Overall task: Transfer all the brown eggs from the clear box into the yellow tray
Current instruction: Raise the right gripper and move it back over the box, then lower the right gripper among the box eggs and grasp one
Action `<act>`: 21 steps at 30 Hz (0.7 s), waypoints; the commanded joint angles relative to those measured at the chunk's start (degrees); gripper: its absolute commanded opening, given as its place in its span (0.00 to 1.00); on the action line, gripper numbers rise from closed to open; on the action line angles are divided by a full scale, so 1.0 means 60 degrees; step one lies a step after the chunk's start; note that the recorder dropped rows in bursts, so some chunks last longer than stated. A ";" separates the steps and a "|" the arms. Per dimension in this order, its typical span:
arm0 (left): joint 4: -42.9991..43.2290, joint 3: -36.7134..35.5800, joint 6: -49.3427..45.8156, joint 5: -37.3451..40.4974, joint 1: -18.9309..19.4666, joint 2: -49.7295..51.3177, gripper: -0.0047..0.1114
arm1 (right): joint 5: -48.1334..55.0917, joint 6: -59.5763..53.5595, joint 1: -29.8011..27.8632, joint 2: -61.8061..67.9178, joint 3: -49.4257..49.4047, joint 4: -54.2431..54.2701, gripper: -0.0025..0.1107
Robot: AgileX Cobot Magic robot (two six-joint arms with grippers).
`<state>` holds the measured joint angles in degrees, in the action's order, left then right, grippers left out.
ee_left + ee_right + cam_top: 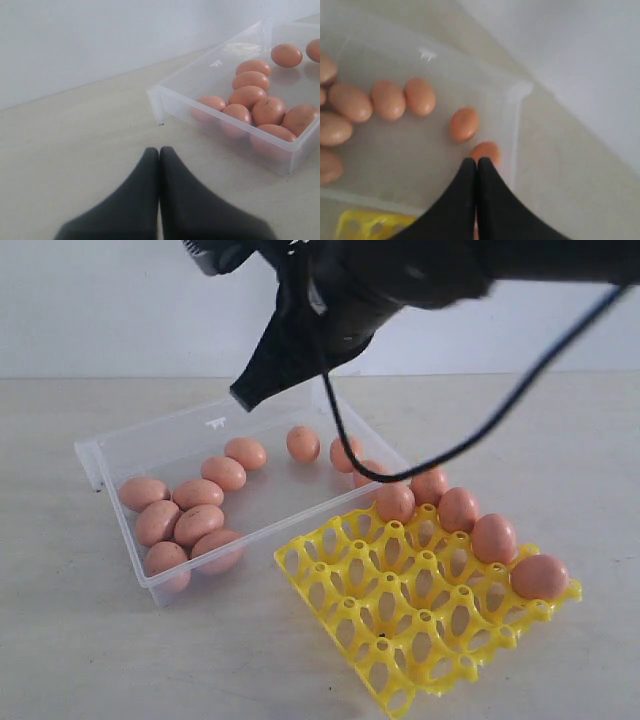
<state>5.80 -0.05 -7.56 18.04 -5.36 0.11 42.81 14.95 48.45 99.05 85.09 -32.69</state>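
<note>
Yellow tray point(330, 585) is sitting on the surface point(100, 660) just beside the near long wall of the clear box point(170, 435), toward the box's unlipped end. About five brown eggs point(494, 538) are sitting in tray cups, in a line leading away from that end. The other cups are standing open.

Inside the box roughly ten eggs are lying loose. An egg cluster point(252, 95) is bunching at the lipped end, a few are trailing through the middle, and two or three are lying near the unlipped end wall.

Right gripper point(245, 395) is hanging above the box's far long wall, its cable point(480, 430) drooping across the unlipped end. Its jaws are pressing together tip to tip, holding nothing. Nearest egg point(485, 149) is lying just ahead of and below the fingertips point(467, 175), close beside the unlipped end wall. The fingers are hiding part of it, so its long axis is hard to call. Second egg point(465, 124) is lying a little deeper into the box, long axis roughly in line with the fingers.

Left gripper point(159, 150) is held well above the surface outside the box's lipped end, apart from the box, jaws closed on nothing.

Judging: the right arm is nearer the end-wall eggs and the left is nearer the cluster. The right jaws are needing to open before dropping, then close across the egg's short axis.
</note>
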 commanded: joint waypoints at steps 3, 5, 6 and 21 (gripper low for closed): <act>-0.0074 0.0009 -0.0003 -0.0079 0.0007 -0.0018 0.00 | 0.3746 -0.2599 -0.0681 0.2552 0.3777 0.4428 0.02; -0.0074 0.0009 -0.0003 -0.0079 0.0007 -0.0018 0.00 | 0.4024 -0.2618 -0.0680 0.3184 0.4606 0.4428 0.02; -0.0074 0.0009 -0.0003 -0.0079 0.0007 -0.0018 0.00 | 0.4043 -0.2675 -0.0657 0.3403 0.4863 0.4428 0.02; -0.0074 0.0009 -0.0003 -0.0079 0.0007 -0.0018 0.00 | 0.3034 -0.1117 -0.0657 0.5382 0.6138 0.3009 0.54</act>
<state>5.80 -0.05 -7.56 18.04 -5.36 0.11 63.30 1.01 44.71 130.67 121.43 -6.86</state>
